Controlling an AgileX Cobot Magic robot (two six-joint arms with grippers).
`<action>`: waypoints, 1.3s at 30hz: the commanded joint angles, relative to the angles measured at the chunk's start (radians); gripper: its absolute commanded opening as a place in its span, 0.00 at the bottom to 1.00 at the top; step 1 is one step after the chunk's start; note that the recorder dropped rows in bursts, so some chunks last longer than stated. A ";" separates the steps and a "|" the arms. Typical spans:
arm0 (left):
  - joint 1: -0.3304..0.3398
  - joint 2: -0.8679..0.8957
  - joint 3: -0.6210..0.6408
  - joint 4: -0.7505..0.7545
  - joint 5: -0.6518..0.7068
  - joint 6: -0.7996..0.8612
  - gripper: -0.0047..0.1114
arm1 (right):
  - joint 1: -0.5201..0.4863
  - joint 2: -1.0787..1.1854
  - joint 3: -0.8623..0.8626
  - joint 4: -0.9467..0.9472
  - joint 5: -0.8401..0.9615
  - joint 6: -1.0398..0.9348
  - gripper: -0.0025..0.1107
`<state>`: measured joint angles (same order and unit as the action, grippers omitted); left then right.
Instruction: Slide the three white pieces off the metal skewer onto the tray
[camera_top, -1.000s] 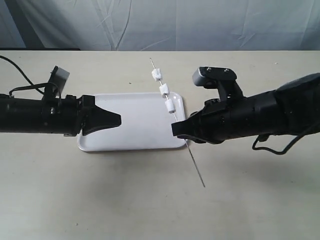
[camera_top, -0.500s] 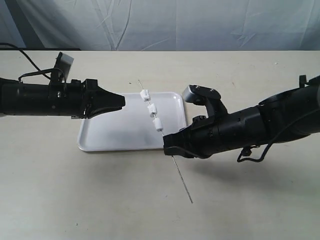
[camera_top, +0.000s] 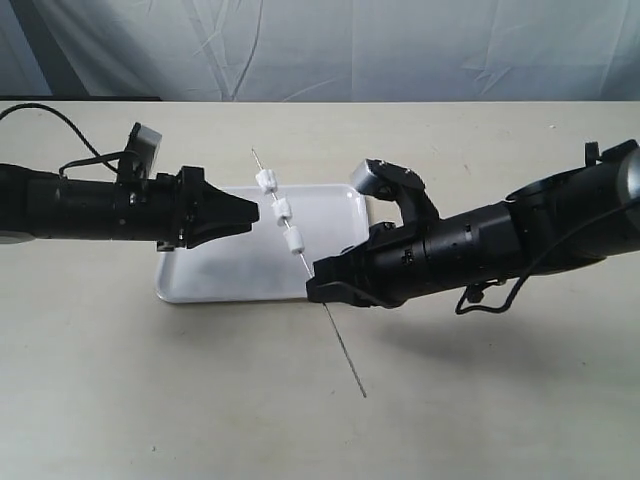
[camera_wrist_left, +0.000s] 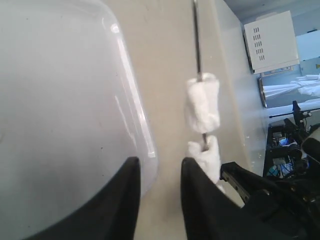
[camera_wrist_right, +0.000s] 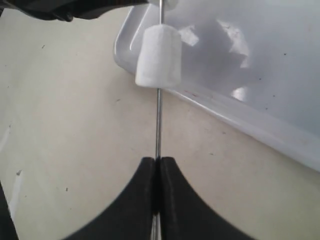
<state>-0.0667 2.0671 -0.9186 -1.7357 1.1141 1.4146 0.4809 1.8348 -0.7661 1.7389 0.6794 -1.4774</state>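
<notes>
Since a second ago, your right fingers (camera_top: 330, 280) have carried the metal skewer (camera_top: 345, 355) across toward the left arm. The left fingers (camera_top: 230, 212) have come forward to meet it and gone from closed to parted. I judge this to be the set-up for stripping; nothing is off yet.

From the exterior, the three white pieces (camera_top: 281, 209) sit in a row on the raised upper end of the skewer. They are just beyond the left fingertips and above the right fingers' grip, over the tray (camera_top: 200, 292). The skewer's lower end hangs past the right fingers over the table (camera_top: 150, 400).

At the left wrist, the left fingers (camera_wrist_left: 125, 200) stand narrowly apart with nothing between them. Two pieces (camera_wrist_left: 202, 102) show on the skewer (camera_wrist_left: 197, 35), beside the outer side of one finger, not in the gap. The tray (camera_wrist_left: 60, 100) lies under the other finger.

At the right wrist, the right fingers (camera_wrist_right: 142, 200) are pinched tight on the skewer (camera_wrist_right: 158, 125). The nearest piece (camera_wrist_right: 159, 56) is a short way ahead of the tips, over the rim of the tray (camera_wrist_right: 260, 60).
</notes>
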 joint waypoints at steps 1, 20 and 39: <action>0.005 0.004 -0.030 -0.009 0.045 0.028 0.29 | -0.001 0.012 -0.007 0.006 -0.025 -0.011 0.02; 0.005 0.004 -0.058 -0.009 0.024 0.019 0.29 | -0.001 0.026 -0.007 0.006 0.086 -0.009 0.02; 0.005 0.004 -0.060 -0.009 0.010 0.001 0.33 | -0.001 0.026 -0.007 0.006 0.032 0.012 0.02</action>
<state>-0.0667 2.0679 -0.9769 -1.7357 1.1246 1.4181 0.4809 1.8587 -0.7700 1.7411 0.7162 -1.4669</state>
